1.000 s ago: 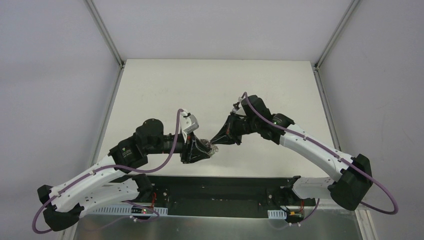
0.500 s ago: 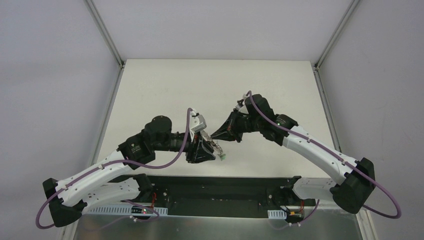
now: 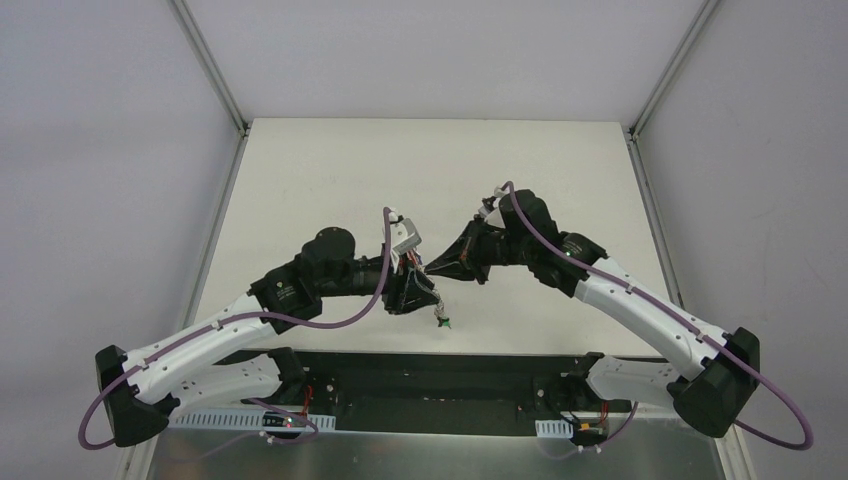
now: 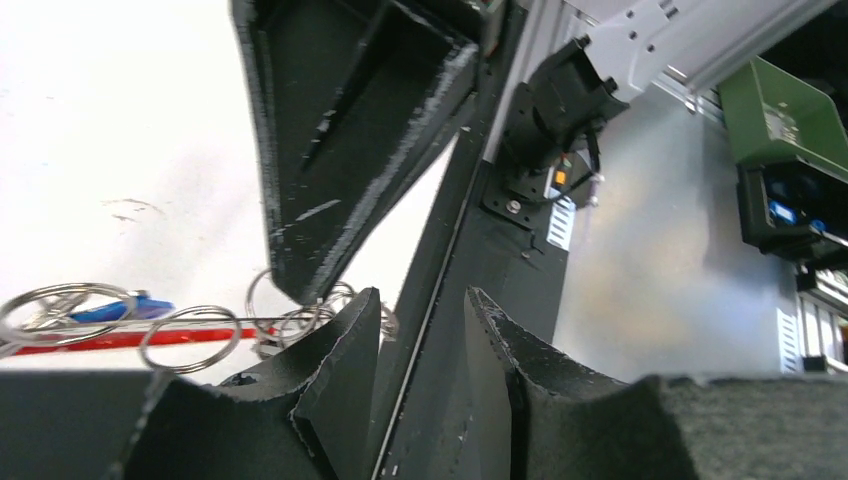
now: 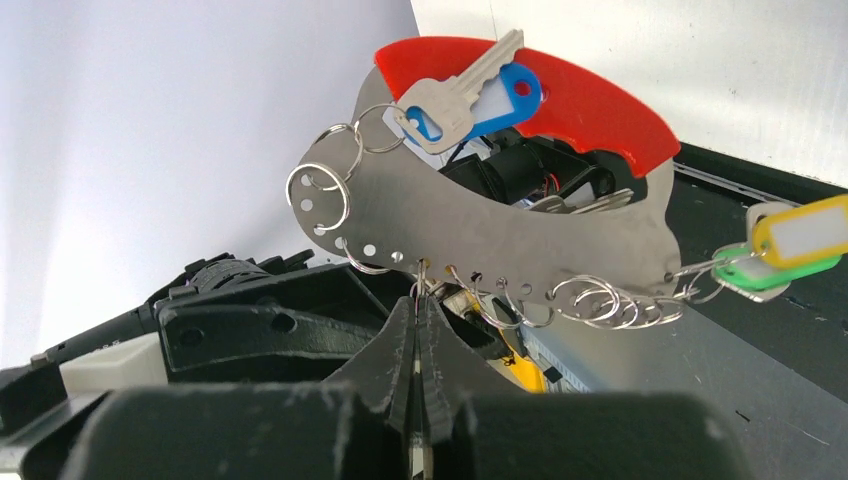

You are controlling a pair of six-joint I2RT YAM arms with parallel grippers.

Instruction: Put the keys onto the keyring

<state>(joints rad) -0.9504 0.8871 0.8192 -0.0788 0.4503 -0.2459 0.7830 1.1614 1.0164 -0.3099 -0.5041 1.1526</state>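
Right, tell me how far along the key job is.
Done: the blue key, yellow key and green key look hung from small rings on the keyring.
In hand: the right gripper is shut on the keyring's lower edge, holding it up. The left gripper stands open beside it, gripping nothing.
Left: these views don't show whether any key still needs threading.

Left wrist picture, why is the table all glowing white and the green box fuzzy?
Left wrist view: bright light washes out the table, and the far green box is out of focus. Right wrist view: the keyring looks sharp, the near fingers blurry.
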